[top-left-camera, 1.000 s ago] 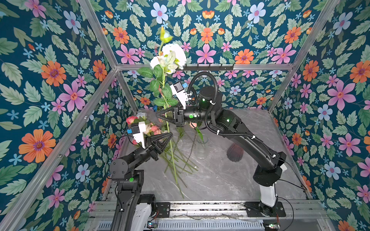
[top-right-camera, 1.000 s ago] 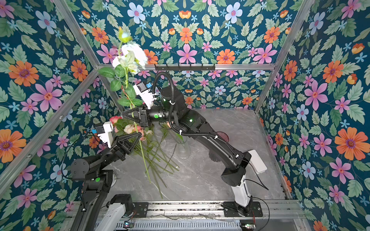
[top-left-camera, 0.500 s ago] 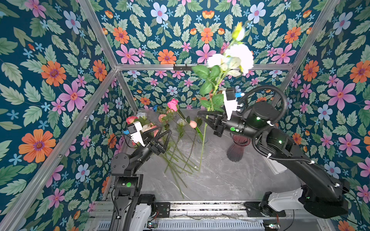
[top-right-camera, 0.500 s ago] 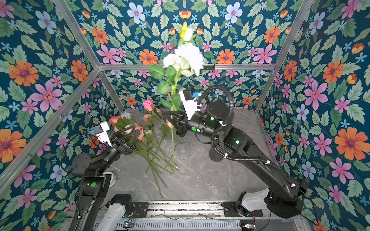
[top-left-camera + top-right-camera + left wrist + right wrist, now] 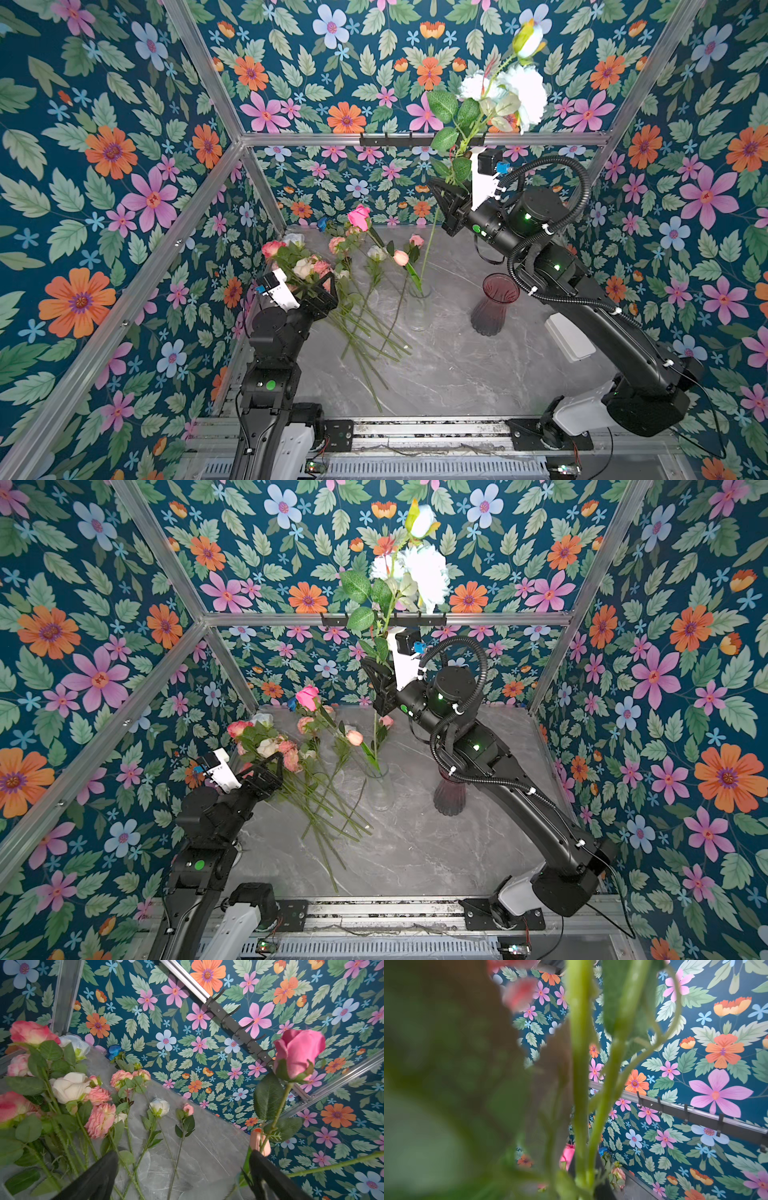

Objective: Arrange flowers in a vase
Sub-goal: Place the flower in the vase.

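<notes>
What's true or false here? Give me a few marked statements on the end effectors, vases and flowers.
1. The right end effector is shut on the white flower's stem. True.
2. The left end effector grips a pink rose. False: it is open and empty, over the loose flowers.
3. The dark red vase holds several stems. False: none show in it; the standing stems are in the clear vase.
4. Most flowers lie on the table. True.
</notes>
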`<state>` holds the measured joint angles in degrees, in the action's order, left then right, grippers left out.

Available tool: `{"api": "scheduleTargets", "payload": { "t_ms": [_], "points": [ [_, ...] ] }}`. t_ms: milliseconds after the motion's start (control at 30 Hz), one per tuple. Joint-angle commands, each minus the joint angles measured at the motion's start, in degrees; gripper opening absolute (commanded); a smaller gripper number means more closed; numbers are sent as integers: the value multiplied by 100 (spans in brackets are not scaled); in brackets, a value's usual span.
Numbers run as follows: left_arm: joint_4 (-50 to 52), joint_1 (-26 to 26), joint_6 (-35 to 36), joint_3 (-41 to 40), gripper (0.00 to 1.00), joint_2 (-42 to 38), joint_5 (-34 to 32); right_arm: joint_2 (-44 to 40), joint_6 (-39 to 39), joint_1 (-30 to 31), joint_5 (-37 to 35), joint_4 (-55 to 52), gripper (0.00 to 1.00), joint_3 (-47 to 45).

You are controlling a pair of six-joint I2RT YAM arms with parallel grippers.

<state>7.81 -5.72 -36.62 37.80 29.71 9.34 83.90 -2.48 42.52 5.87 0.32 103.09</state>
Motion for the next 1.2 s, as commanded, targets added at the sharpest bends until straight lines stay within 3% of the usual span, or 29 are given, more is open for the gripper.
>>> {"api": "scheduleTargets", "payload": {
  "t_ms": [0,533,900,1000,1167],
  "points": [
    [46,7,198,-21,99,-24,-153,60,111,-134,159,478,0,90],
    [-377,4,94,-326,99,356,-29,-247,-366,-268,430,609,0,-1057],
    [-105,9,-76,-506,99,642,-648,-354,-662,-258,623,1355,0,-2583],
    [-111,9,-199,-571,100,716,-741,-321,-758,-249,579,1421,6,-2893],
    [-101,9,-394,-671,99,877,-859,-411,-814,-191,401,1507,26,-3402]
  ]
}}
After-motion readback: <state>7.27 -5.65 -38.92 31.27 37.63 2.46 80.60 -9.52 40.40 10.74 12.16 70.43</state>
